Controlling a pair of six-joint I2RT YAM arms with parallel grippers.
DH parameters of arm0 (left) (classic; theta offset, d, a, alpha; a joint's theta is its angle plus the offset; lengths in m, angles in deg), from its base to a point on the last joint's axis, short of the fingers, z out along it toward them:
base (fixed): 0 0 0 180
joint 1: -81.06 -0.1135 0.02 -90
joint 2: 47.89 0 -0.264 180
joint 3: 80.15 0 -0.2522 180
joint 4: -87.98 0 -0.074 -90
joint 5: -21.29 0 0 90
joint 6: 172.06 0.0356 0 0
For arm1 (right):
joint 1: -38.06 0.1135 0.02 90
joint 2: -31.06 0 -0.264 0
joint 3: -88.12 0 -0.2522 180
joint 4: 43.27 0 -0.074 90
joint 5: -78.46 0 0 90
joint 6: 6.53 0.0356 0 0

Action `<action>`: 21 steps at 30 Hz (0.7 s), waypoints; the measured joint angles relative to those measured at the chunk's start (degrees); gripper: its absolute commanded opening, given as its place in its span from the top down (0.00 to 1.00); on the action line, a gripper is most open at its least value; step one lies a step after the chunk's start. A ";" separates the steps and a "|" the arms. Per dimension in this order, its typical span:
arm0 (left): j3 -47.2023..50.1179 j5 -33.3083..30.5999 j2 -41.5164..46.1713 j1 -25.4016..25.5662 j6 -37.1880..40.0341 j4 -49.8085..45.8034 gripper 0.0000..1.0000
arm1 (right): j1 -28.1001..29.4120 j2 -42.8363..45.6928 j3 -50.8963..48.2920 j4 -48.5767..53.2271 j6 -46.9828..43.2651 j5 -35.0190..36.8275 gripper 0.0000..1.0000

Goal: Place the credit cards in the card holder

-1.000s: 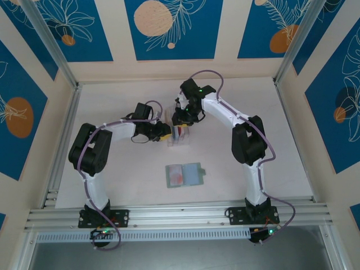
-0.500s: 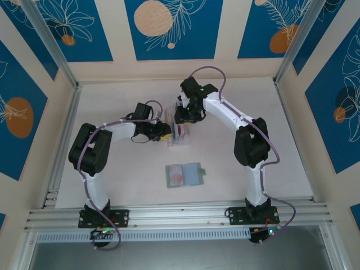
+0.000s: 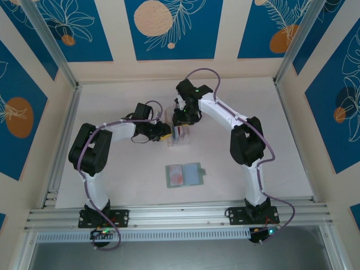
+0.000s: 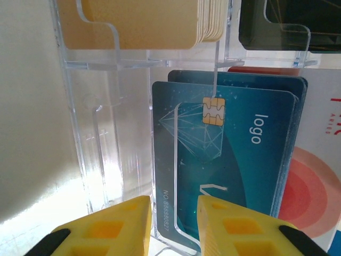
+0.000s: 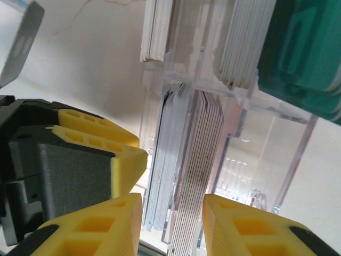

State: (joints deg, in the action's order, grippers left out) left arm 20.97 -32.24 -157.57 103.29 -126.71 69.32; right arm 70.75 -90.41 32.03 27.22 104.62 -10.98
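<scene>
The credit cards (image 3: 180, 133) stand on edge in a clear rack (image 4: 106, 133) at mid-tabletop, toward the back. Close up, the front one is teal with a gold chip, a pale diamond drawing and the word "logo" (a cream stack sits in the slot above, and a red-and-white card shows at the right). The rack's thin walls hem each stack in, so there's little slack at the sides.

My left claw (image 4: 173, 208) has its yellow fingers narrowly apart around the rack's clear front edge; I cannot tell whether they pinch it. My right claw (image 5: 170, 213) comes from the far side, with its fingers either side of a packed stack of card edges. I can't tell whether they're gripping.

The card holder (image 3: 184, 175) lies open and flat nearer me, well apart from the rack, pink pocket left and pale blue right, with bare tabletop (image 3: 270, 129) all around it.
</scene>
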 measured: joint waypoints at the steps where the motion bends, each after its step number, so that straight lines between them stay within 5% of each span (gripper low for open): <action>1: 0.00 0.00 0.00 0.00 0.00 0.02 0.72 | 0.02 -0.02 0.00 -0.09 -0.02 -0.35 0.65; 21: 0.07 0.17 0.00 0.00 0.00 0.15 0.72 | -0.83 -1.64 0.39 -0.28 0.09 -6.40 0.60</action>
State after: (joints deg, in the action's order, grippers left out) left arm 21.04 -32.07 -157.57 103.29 -126.71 69.47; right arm 69.92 -92.05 32.42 26.94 104.71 -17.38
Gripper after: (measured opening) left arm 0.284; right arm 0.404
